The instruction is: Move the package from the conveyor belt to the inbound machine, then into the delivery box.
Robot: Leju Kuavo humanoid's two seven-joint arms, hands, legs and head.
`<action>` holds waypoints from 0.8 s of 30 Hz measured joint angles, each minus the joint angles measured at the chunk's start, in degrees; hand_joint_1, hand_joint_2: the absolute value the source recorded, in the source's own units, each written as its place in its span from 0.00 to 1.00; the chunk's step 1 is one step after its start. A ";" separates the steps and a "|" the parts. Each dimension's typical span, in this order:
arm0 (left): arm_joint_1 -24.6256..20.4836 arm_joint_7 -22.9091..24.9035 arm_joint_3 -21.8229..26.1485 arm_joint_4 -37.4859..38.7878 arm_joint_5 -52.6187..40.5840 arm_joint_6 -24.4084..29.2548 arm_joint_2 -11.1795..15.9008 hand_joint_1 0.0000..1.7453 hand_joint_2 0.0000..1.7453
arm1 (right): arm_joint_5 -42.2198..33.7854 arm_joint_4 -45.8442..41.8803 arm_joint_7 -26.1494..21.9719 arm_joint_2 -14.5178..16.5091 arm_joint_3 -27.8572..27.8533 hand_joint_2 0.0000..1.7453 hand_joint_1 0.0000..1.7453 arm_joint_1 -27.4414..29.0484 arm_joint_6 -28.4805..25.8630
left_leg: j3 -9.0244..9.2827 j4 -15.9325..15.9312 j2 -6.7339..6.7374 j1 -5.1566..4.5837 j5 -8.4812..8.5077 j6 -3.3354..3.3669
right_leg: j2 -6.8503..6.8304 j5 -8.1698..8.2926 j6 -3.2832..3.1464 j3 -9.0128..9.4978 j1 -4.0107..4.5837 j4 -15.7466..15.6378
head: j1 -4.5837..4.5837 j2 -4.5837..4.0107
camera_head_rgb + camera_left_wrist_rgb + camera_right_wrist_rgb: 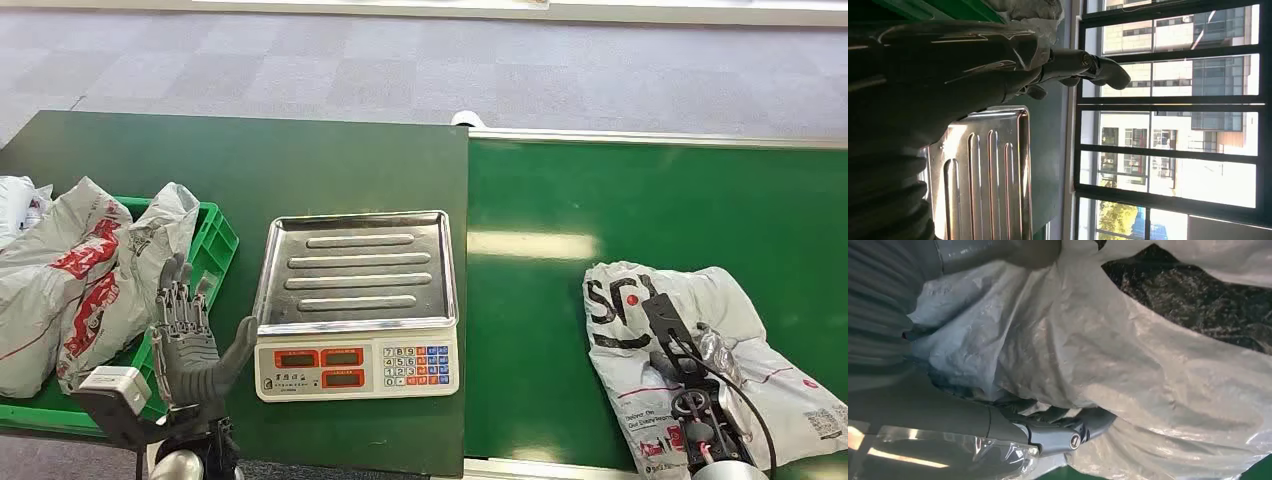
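Right wrist view: hand (1058, 432) grips package (1128, 370).

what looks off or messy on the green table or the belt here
Nothing looks damaged or spilled. The crumpled white plastic package lies skewed on the green conveyor belt under the right hand. The grey and red mail bags bulge over the green crate's rim. The steel scale tray sits bare.

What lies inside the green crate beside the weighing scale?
The green crate holds grey packages with red print; they cover its floor, so anything underneath is hidden.
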 joint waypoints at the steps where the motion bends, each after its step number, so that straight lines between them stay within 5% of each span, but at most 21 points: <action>1: -0.02 0.04 0.12 0.06 0.07 -0.10 -0.06 0.00 1.00 | 0.12 0.08 0.03 -0.03 -0.12 1.00 0.97 -0.15 -0.06 | 0.01 0.00 0.00 0.00 0.00 0.00 | 0.00 0.00 0.00 0.02 0.00 0.00 | 0.00 0.00; 5: 0.16 0.23 1.18 0.10 0.58 -0.65 -0.43 0.00 1.00 | -0.02 0.01 -1.98 0.08 -1.03 1.00 0.92 -0.72 -2.15 | 0.03 0.00 0.00 0.00 0.00 0.00 | 0.00 0.00 0.00 0.09 0.00 0.00 | 0.00 0.00; 13: 1.01 -0.07 3.56 -0.90 0.83 -1.53 -1.27 0.00 1.00 | -14.65 -13.35 -18.25 5.49 -1.75 1.00 1.00 0.39 -1.35 | -0.08 -0.02 0.02 0.01 0.04 -0.02 | 0.00 0.02 -0.02 -0.03 0.02 0.03 | -0.03 0.00; 24: -1.93 -0.57 3.92 -0.61 0.81 -1.42 -2.01 0.00 1.00 | -22.00 -30.93 -20.66 13.57 9.04 1.00 1.00 -3.33 -1.19 | -0.14 -0.02 0.00 0.01 0.07 -0.01 | -0.03 0.02 -0.02 -0.11 0.03 0.06 | -0.01 0.00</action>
